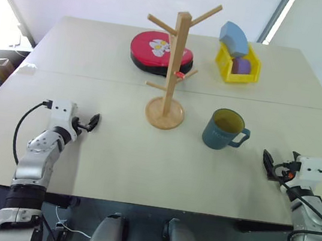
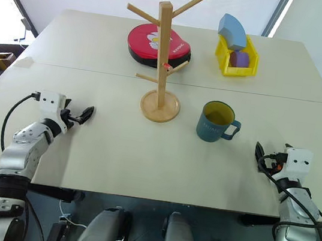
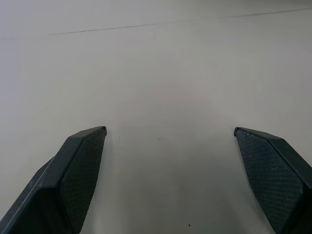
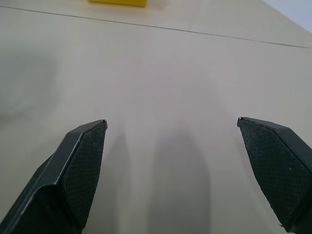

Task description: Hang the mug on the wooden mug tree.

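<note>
The teal-blue mug with a yellow-olive inside stands upright on the table, right of centre, its handle turned to the right. The wooden mug tree stands just left of it on a round base, pegs bare, a small red tag on one peg. My left gripper rests low at the table's near left, open, fingers spread over bare tabletop. At the near right, some way from the mug, my right gripper is open too, with nothing between its fingers.
A red round case with a flower print lies behind the tree. A yellow bin holding blue and purple blocks stands at the back right. A seam crosses the beige table behind the tree's base.
</note>
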Controlling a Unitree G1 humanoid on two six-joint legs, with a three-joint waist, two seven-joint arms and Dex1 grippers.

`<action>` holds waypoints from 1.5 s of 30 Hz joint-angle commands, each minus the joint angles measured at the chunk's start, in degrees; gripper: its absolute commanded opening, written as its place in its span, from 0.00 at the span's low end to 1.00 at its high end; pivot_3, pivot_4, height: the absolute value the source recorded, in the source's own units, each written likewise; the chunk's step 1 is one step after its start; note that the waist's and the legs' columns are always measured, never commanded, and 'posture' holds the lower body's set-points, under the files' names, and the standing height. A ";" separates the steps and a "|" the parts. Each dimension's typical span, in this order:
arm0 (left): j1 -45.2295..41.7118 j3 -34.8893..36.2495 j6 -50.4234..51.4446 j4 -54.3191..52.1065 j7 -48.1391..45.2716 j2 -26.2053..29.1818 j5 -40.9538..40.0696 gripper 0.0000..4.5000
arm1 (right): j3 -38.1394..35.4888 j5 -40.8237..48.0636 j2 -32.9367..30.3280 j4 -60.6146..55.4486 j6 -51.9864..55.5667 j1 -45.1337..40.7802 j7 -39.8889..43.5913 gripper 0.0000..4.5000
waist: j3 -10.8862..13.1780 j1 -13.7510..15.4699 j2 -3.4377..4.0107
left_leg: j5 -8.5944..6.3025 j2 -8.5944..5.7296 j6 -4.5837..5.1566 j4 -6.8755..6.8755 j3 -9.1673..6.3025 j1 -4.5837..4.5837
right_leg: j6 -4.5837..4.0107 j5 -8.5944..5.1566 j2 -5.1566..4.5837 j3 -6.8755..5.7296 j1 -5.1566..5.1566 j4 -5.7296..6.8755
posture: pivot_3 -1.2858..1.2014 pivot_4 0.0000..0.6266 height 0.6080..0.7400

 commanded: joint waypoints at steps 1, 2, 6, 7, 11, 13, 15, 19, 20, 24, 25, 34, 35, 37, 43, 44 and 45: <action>0.80 -1.12 0.25 -2.38 -0.56 0.50 0.77 1.00 | -0.83 0.00 -0.84 -1.33 -1.29 -0.19 0.17 0.99 | 0.00 0.00 0.00 | 0.00 0.00 0.00 0.00 0.00 0.00 | 0.00 0.00 0.00 0.00 0.00 0.00 | 0.52 0.24 0.96; 0.91 -0.79 0.67 -2.49 -0.07 0.25 0.64 1.00 | -0.80 -0.04 -0.80 -1.40 -1.29 -0.10 0.20 0.99 | 0.00 -0.02 0.00 | 0.00 0.00 0.00 0.00 0.00 0.00 | 0.00 0.00 0.00 0.00 0.00 0.00 | 0.52 0.24 0.96; 1.29 -0.02 1.20 -3.54 0.24 -0.30 -0.36 1.00 | -0.41 -0.31 -0.54 -2.09 -1.16 0.52 0.26 0.99 | 0.00 -0.02 0.01 | 0.00 0.00 0.00 0.00 0.00 0.00 | 0.00 0.00 -0.01 0.01 0.00 0.00 | 0.52 0.24 0.96; 1.43 0.06 1.20 -4.03 0.06 -0.42 -0.65 1.00 | -0.23 -0.45 -0.54 -2.41 -1.18 0.84 0.40 0.99 | 0.00 -0.02 0.01 | 0.00 0.00 0.00 0.00 0.00 0.00 | 0.00 0.00 -0.01 0.00 0.00 0.00 | 0.52 0.24 0.96; 1.74 -0.32 2.29 -5.90 -1.14 -0.46 -1.57 1.00 | -0.24 -0.30 -0.58 -3.79 -1.07 2.11 0.70 0.99 | 0.00 0.01 0.01 | 0.00 0.00 0.00 0.00 0.00 -0.01 | 0.00 0.00 -0.02 0.01 0.00 -0.01 | 0.52 0.24 0.96; 1.95 -0.77 2.97 -7.72 -3.09 -0.77 -3.25 1.00 | -0.37 -0.12 -0.64 -4.75 -1.05 2.92 0.89 0.99 | 0.00 0.01 0.01 | 0.00 0.00 0.00 0.00 0.00 -0.01 | -0.01 -0.01 -0.02 0.01 0.00 -0.02 | 0.52 0.24 0.96; 2.31 -1.54 3.86 -9.44 -5.02 -1.09 -4.47 1.00 | -0.34 0.40 -0.64 -6.70 -0.63 3.93 1.42 0.99 | 0.00 0.02 0.01 | 0.00 0.00 0.00 0.00 0.00 -0.01 | -0.02 -0.01 -0.02 0.01 0.00 -0.01 | 0.52 0.24 0.96; 3.09 -6.09 4.04 -12.31 -9.22 -0.48 -3.73 1.00 | -0.12 1.81 -0.95 -12.71 0.44 7.30 3.92 0.99 | -0.01 0.02 0.02 | 0.00 0.00 0.00 0.00 0.00 -0.02 | -0.02 -0.01 -0.02 0.01 0.00 -0.01 | 0.52 0.24 0.96; 3.37 -7.71 3.45 -13.24 -11.25 -0.16 -3.64 1.00 | 0.12 1.98 -0.97 -14.32 0.27 8.58 4.91 0.99 | -0.01 0.03 0.02 | 0.00 0.00 0.00 0.00 0.00 -0.02 | -0.02 -0.01 -0.02 0.02 -0.01 -0.02 | 0.52 0.24 0.96; 4.13 -12.82 3.58 -18.26 -19.04 0.81 -5.93 1.00 | 2.04 1.64 -0.41 -19.27 0.99 12.36 6.94 0.99 | -0.01 0.04 0.02 | 0.00 0.01 0.00 -0.01 -0.01 -0.03 | -0.18 -0.10 -0.02 0.02 0.00 -0.05 | 0.52 0.24 0.96; 4.30 -14.16 3.66 -20.04 -21.12 0.96 -6.74 1.00 | 2.43 1.78 0.25 -20.21 1.45 12.38 6.43 0.99 | -0.01 0.03 0.02 | 0.00 0.01 0.00 -0.01 -0.01 -0.03 | -0.23 -0.13 -0.03 0.03 0.00 -0.05 | 0.52 0.24 0.96; 3.01 -22.15 6.94 -28.54 -27.49 0.59 -9.59 1.00 | 5.85 -0.74 6.26 -19.88 1.22 7.34 -0.02 0.99 | -0.04 0.02 0.11 | 0.00 0.06 0.00 0.01 0.01 -0.01 | -0.28 -0.15 -0.01 0.10 -0.02 -0.05 | 0.52 0.24 0.96; 2.44 -22.68 7.17 -29.00 -27.42 0.37 -9.61 1.00 | 6.26 -1.24 6.90 -18.69 0.74 6.20 -0.75 0.99 | -0.04 0.06 0.10 | 0.00 0.06 0.00 0.01 0.02 -0.01 | -0.28 -0.15 -0.01 0.09 -0.01 -0.05 | 0.52 0.24 0.96; 1.50 -23.06 7.71 -29.76 -27.16 0.07 -9.88 1.00 | 6.75 -1.35 8.10 -16.91 0.27 4.29 -1.64 0.99 | -0.03 0.08 0.10 | 0.00 0.03 0.00 0.01 0.02 -0.03 | -0.27 -0.15 -0.01 0.08 -0.01 -0.06 | 0.52 0.24 0.96; 1.21 -22.10 8.45 -30.78 -27.12 0.71 -10.45 1.00 | 7.68 -2.24 8.57 -13.54 -1.28 1.88 -1.64 0.99 | -0.04 -0.03 0.11 | 0.00 0.01 0.01 0.01 0.03 -0.03 | -0.25 -0.14 0.04 0.06 -0.01 -0.06 | 0.52 0.24 0.96; 1.29 -22.09 8.42 -30.89 -27.13 0.84 -10.52 1.00 | 7.67 -2.28 8.56 -13.02 -1.51 1.54 -1.64 0.99 | -0.04 -0.03 0.11 | 0.00 0.01 0.01 0.01 0.03 -0.03 | -0.25 -0.14 0.05 0.06 -0.01 -0.06 | 0.52 0.24 0.96; 1.35 -22.08 8.40 -31.04 -27.17 0.94 -10.68 1.00 | 7.64 -2.32 8.55 -12.47 -1.78 1.17 -1.66 0.99 | -0.04 -0.03 0.11 | 0.00 0.01 0.01 0.01 0.03 -0.02 | -0.25 -0.14 0.06 0.06 -0.01 -0.05 | 0.52 0.24 0.96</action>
